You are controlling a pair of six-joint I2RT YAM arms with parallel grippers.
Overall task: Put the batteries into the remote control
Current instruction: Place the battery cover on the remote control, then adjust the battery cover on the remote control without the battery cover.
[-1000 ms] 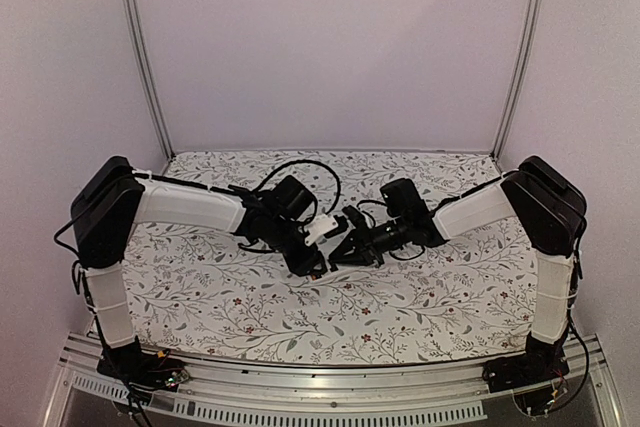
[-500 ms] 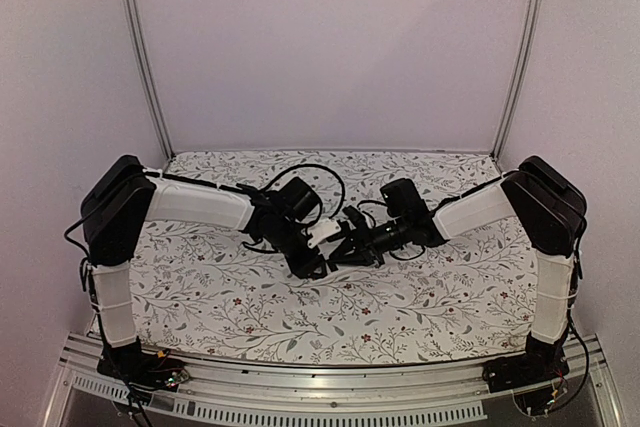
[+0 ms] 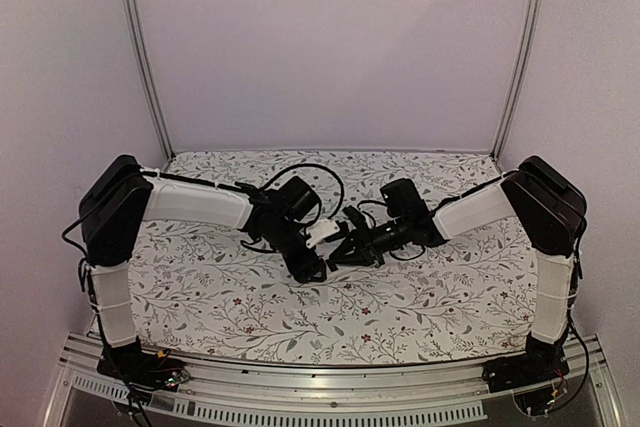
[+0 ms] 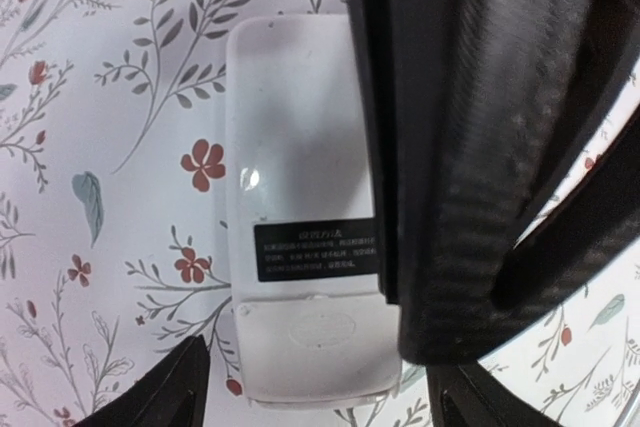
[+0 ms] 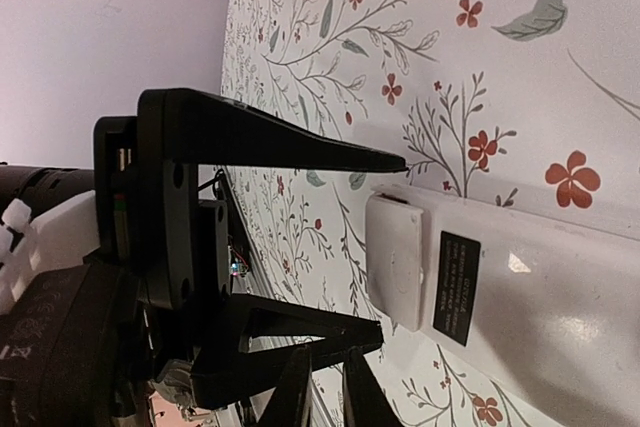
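The remote control [image 4: 300, 207] lies back up on the flowered table, with a black label and a white cover [image 4: 320, 332] over its battery recess. It also shows in the right wrist view [image 5: 520, 287]. My left gripper [image 4: 320, 399] is open, its jaws standing either side of the remote's cover end without touching it. My right gripper [image 5: 322, 387] has its fingertips almost together with nothing between them, and one finger [image 4: 470, 147] lies along the remote's right edge. In the top view both grippers [image 3: 315, 265] [image 3: 338, 253] meet at mid table and hide the remote. No batteries show.
The flowered table [image 3: 450, 287] stretches to both sides of the grippers. Pale walls and metal posts [image 3: 140, 57] close the back and sides. A metal rail [image 3: 320, 387] runs along the near edge by the arm bases.
My left arm has shifted a little to the right, but its gripper has stayed almost in place. The right arm has barely moved.
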